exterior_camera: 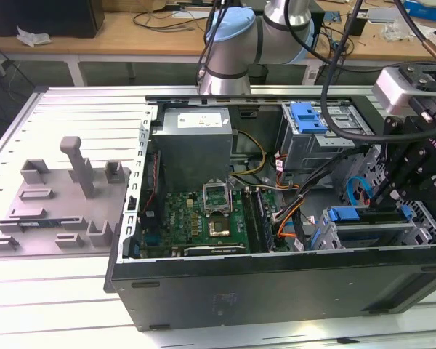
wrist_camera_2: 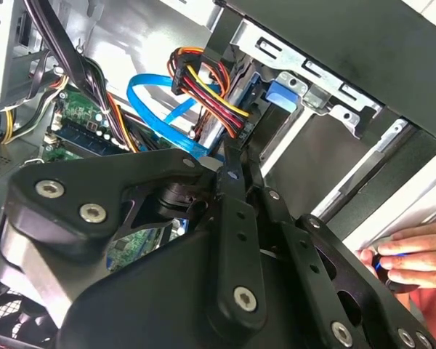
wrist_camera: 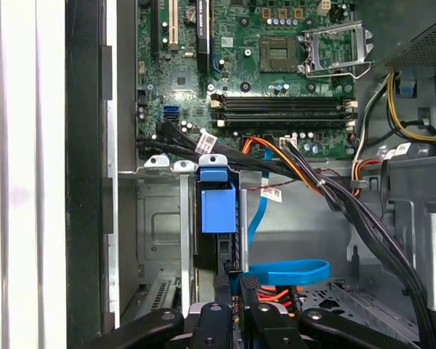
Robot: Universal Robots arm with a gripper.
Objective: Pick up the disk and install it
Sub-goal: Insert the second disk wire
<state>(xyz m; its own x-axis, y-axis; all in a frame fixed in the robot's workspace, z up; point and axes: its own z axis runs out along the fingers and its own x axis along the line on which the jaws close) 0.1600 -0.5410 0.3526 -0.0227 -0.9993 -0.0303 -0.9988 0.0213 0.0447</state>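
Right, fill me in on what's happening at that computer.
A robot arm is reaching into the open computer case at the exterior view's right. Its claw is at the drive cage, right up against the disk, which stands on edge in a slot there with its blue carrier showing. Whether the disk is fully seated is unclear. In the second wrist view, a person's hand is at the edge of the table, beyond the case.

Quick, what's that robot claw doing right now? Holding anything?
Gripper: down inside the computer case at the drive bay, fingers close together around the disk's edge; whether it grips cannot be told.
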